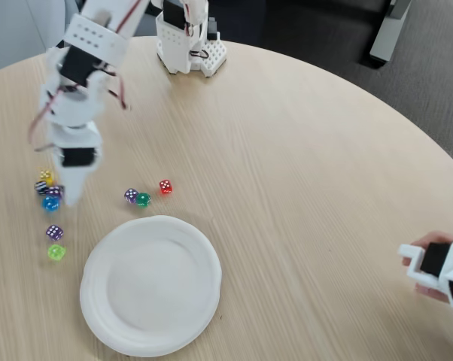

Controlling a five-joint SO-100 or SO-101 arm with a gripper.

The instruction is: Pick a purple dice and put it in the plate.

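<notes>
A: Risk check. The fingers (70, 197) hang over a tight cluster at the left of the table (302, 165): yellow die (46, 177), black die (41, 186), one purple die (53, 192), blue die (51, 203), all touching or nearly so. My judgement: a descent here could catch the blue or black die instead, or push the cluster apart.

B: Other purple dice?

A: Two. One (54, 232) sits alone just far of a lime die (56, 252), left of the plate (106, 323). Another (131, 195) touches a green die (143, 199), with a red die (165, 186) to their right. The lone one looks the cleaner target.

B: Fingers' state?

A: Cannot tell. They taper to a pale, blurred tip; no gap is readable, and no die is visibly held. Contact with the cluster is unclear.

B: Plate?

A: No dice in it, near side, close to the lime die.
</notes>
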